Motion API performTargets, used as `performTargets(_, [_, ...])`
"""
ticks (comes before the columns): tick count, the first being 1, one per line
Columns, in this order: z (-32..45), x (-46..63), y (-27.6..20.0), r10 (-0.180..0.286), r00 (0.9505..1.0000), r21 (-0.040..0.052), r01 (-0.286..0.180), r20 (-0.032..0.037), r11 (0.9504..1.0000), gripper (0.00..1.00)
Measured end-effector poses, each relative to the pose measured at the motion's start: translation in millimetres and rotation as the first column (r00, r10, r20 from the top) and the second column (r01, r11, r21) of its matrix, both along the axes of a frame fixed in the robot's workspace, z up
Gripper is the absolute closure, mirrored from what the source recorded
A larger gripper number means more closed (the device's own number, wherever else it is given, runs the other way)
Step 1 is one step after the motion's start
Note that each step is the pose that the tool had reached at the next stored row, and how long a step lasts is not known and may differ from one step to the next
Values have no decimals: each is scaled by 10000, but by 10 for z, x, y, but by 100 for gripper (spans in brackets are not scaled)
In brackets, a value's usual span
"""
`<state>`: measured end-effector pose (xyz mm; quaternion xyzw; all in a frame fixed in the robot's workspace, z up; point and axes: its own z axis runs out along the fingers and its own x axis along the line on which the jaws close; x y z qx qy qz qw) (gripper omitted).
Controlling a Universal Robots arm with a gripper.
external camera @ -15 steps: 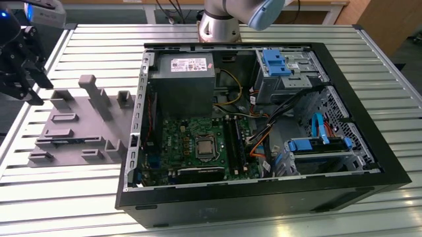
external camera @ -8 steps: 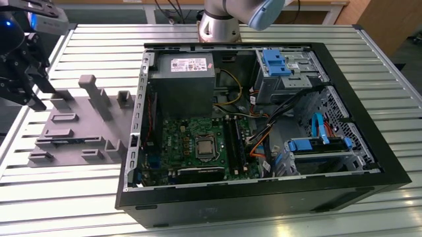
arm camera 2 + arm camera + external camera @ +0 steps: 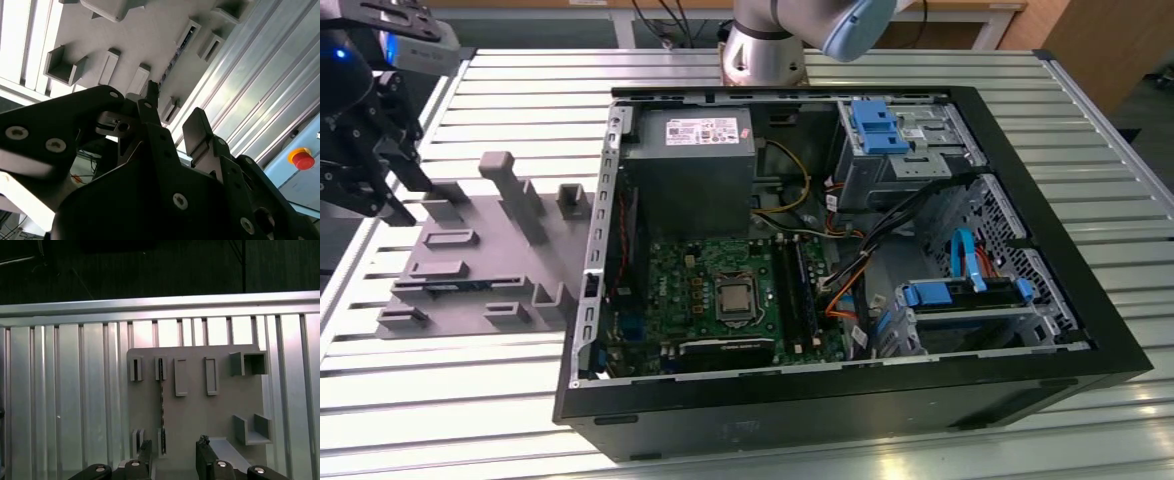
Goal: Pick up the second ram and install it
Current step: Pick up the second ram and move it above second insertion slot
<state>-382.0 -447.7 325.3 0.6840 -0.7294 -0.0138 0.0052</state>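
Observation:
The second ram [image 3: 161,407] stands on its thin edge in the grey fixture [image 3: 200,410], held between two slotted holders. In the second wrist view it is a thin dark strip [image 3: 176,52] on the fixture [image 3: 135,35]. My gripper [image 3: 174,450] hovers above the fixture's edge, open, with nothing between its black fingers [image 3: 145,449]. The ram lies just off one fingertip's line. In the exterior view the gripper [image 3: 394,185] hangs over the far left end of the fixture [image 3: 480,250]. The second wrist view shows the gripper [image 3: 175,102] with its two fingertips apart.
An open computer case [image 3: 1067,250] lies on the slatted metal table [image 3: 494,80] to the exterior view's right of the fixture. Inside are a motherboard [image 3: 720,290], black slot rails [image 3: 798,290], a power supply [image 3: 700,160], cables and blue drive brackets [image 3: 874,125]. A red button [image 3: 302,159] sits off the table.

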Motion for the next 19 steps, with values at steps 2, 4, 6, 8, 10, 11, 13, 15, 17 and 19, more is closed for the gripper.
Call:
performTargets(2, [-18,0,-1,0,10000,3,0,4,10000,53])
performTargets(4, [-51,0,-4,0,10000,0,0,1,10000,53])
performTargets(6, [-89,0,-9,1,10000,1,-1,0,10000,53])
performTargets(8, [-125,0,-16,1,10000,0,-1,0,10000,53])
performTargets(10, [-161,0,-27,0,10000,1,0,1,10000,53])
performTargets(11, [-177,0,-34,1,10000,0,-1,0,10000,53])
performTargets(13, [-195,-1,-40,-1,10000,0,1,1,10000,53])
performTargets(15, [-194,-1,-40,0,10000,-4,0,-1,10000,53])
performTargets(17, [-194,-1,-40,0,10000,-4,0,0,10000,53])
performTargets(19, [-195,0,-40,0,10000,-4,0,1,10000,53])
